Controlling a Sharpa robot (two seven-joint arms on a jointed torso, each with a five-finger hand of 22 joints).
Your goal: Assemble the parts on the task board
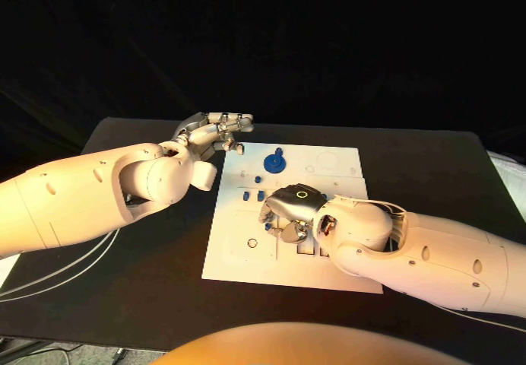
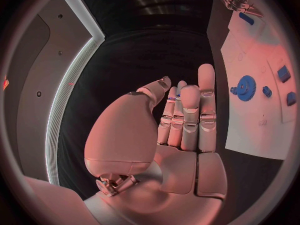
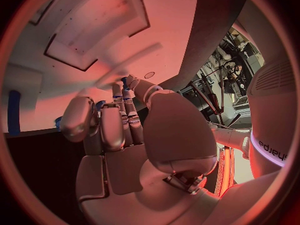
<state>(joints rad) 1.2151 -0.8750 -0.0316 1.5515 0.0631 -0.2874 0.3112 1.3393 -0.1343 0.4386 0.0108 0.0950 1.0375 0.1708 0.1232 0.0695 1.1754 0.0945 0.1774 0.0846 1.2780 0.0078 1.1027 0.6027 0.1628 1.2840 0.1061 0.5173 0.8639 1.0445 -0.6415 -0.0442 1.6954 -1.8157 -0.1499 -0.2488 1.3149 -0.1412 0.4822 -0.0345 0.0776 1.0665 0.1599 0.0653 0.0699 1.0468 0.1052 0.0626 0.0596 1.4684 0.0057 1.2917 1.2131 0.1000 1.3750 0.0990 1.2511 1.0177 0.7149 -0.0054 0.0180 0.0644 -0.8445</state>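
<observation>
The white task board point(image 1: 340, 171) lies mid-table. A blue gear point(image 1: 274, 161) and small blue parts point(image 1: 253, 195) sit in its far left area. My right hand point(image 1: 287, 217) is over the board's middle with its fingers curled down above the surface; I cannot make out whether they hold a part. In the right wrist view the fingertips point(image 3: 125, 87) hover over the board point(image 3: 75, 40), and a blue part point(image 3: 14, 112) lies off to one side. My left hand point(image 1: 213, 129) hovers off the board's far left corner, fingers partly curled and empty point(image 2: 187, 115). The left wrist view shows the gear point(image 2: 245, 87) on the board point(image 2: 250, 120).
The black table point(image 1: 143, 274) surrounds the board, with bare room on both sides. My left forearm point(image 1: 99, 194) crosses the table's left part and my right forearm point(image 1: 438, 255) covers the board's near right corner.
</observation>
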